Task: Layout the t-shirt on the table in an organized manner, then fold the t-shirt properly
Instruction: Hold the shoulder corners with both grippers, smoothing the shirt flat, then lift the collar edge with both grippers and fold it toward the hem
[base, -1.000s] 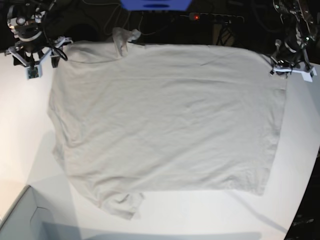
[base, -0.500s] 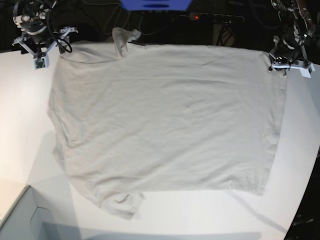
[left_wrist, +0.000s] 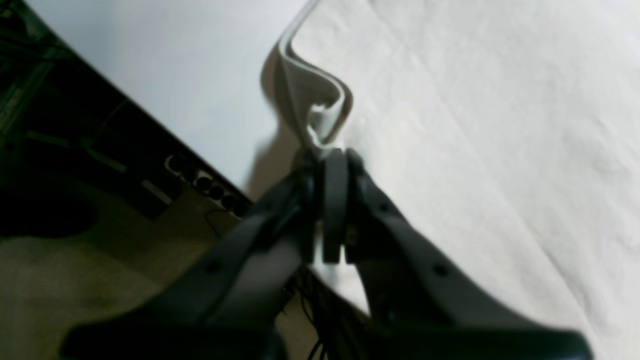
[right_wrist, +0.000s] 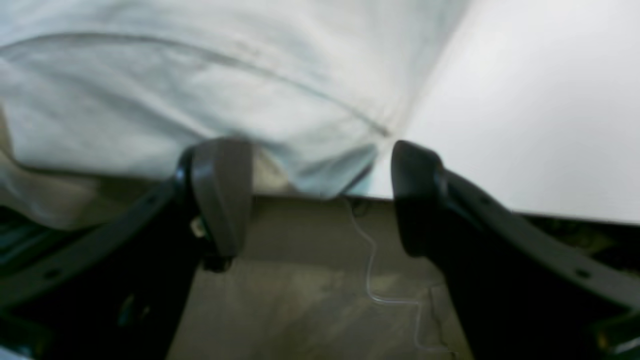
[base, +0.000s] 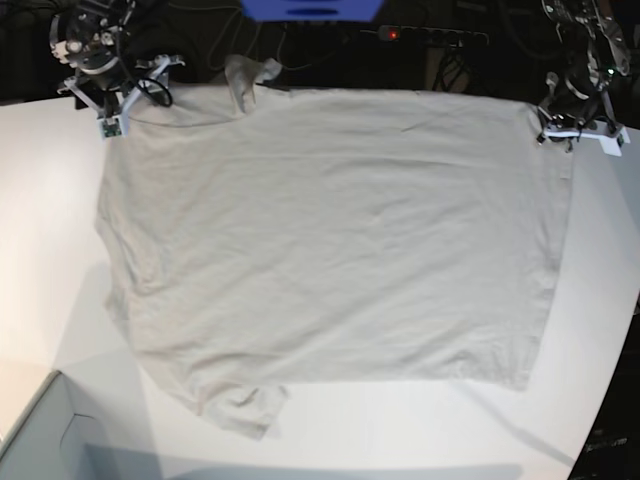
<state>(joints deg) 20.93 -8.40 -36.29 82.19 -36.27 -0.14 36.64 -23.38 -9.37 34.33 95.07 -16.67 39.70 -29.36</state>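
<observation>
The white table (base: 40, 230) takes up most of the base view, with a curved edge running down its right side and bare room left of, below and right of the cloth. Spread nearly flat across its middle lies the pale grey-beige t-shirt (base: 340, 230), its far edge running along the table's back edge against the dark background. One sleeve sits crumpled at the near side and another bunches at the far edge. A pale box corner (base: 45, 435) pokes in at the lower left. The left gripper (left_wrist: 330, 160) is clenched on a raised fold of the shirt's edge at the far right corner, where the cloth curls up off the table. The right gripper (right_wrist: 320, 195) hangs released, jaws wide, around the shirt's far left corner at the table edge, holding nothing. No readable writing shows on the shirt
</observation>
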